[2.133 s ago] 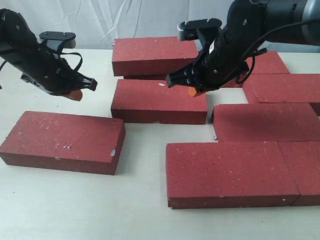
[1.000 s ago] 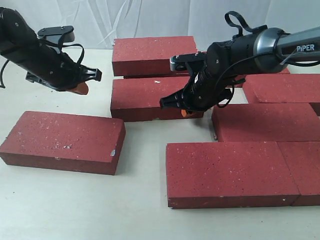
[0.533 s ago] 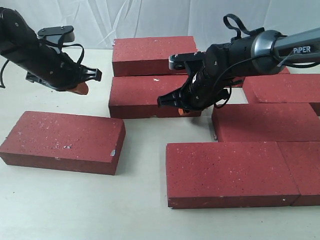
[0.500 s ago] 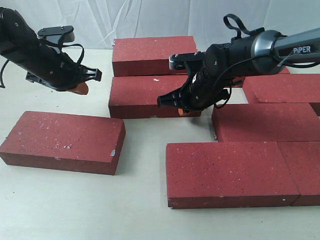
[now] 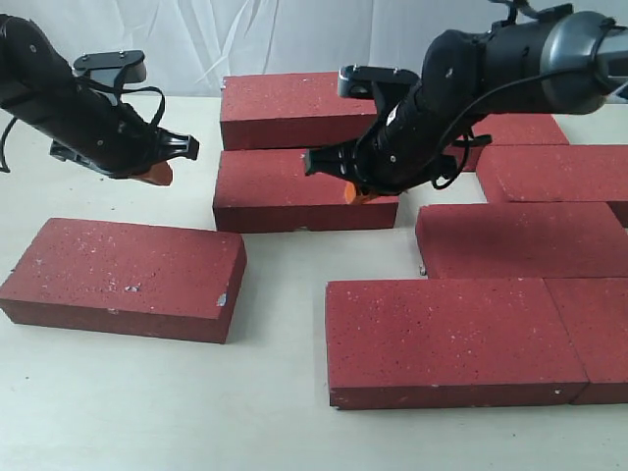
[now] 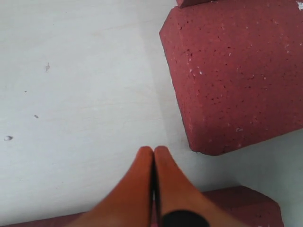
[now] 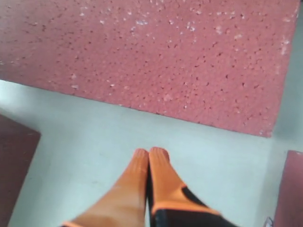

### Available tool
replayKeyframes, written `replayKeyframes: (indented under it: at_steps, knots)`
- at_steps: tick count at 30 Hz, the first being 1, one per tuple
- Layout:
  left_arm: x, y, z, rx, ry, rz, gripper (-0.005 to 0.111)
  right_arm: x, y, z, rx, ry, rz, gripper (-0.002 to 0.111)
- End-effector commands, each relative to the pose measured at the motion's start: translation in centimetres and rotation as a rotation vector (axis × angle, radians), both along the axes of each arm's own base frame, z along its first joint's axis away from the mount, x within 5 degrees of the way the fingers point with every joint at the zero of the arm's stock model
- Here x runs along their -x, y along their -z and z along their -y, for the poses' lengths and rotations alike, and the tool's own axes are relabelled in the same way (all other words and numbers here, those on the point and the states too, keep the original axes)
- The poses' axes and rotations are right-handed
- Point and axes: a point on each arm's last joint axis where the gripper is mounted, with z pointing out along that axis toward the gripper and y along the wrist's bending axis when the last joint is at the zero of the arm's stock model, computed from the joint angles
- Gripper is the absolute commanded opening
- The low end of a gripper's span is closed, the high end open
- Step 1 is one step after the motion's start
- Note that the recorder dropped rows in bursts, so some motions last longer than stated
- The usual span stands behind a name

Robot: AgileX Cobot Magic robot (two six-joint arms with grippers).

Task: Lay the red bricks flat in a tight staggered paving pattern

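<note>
The pale table (image 5: 128, 402) carries the red bricks (image 5: 451, 339), all lying flat. On the right they sit packed: a near brick (image 5: 461, 324) with another (image 5: 599, 329) touching its right end, a brick behind them (image 5: 520, 235) offset to the right, and two more farther back (image 5: 559, 169). A lone brick (image 5: 123, 278) lies well apart at the near left. In the middle, a centre brick (image 5: 280, 191) lies just in front of the far brick (image 5: 294, 106), separated from the packed group by a strip of bare table. The right arm (image 5: 491, 74) reaches in from the far right, and the right gripper (image 5: 358, 193) has its orange fingertips pressed together, holding nothing, at the right end of the centre brick; I cannot tell whether it touches. The left arm (image 5: 59, 98) hangs over the far left, and the left gripper (image 5: 157, 175) is likewise pinched closed and empty, above bare table left of the centre brick.
</note>
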Motion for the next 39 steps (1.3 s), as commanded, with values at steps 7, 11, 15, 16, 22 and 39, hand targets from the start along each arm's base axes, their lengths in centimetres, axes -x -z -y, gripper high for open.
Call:
replayKeyframes:
  at_steps: [7, 11, 15, 16, 22, 39]
  knots:
    - [0.0, -0.3, 0.0, -0.001, 0.002, 0.015, 0.000, 1.0, -4.3, 1.8, -0.033, 0.026, 0.001, -0.001]
    - [0.0, -0.3, 0.0, -0.001, 0.002, 0.015, 0.000, 0.2, -4.1, 4.5, -0.017, 0.088, -0.048, -0.001]
    - [0.0, -0.3, 0.1, 0.005, -0.001, 0.014, 0.000, -0.5, -3.9, 7.4, 0.029, 0.136, -0.076, -0.001]
    - [0.0, -0.3, 0.1, 0.005, -0.001, 0.014, 0.000, -0.6, -3.8, 8.2, 0.053, 0.142, -0.082, -0.001]
    - [-0.1, -0.3, 0.1, 0.007, -0.006, 0.017, 0.000, -1.4, -3.7, 11.3, 0.123, 0.203, -0.072, -0.001]
    - [-1.0, -2.3, -0.3, -0.038, -0.056, 0.001, 0.000, -0.6, -9.1, 11.7, 0.097, 0.199, -0.022, -0.001]
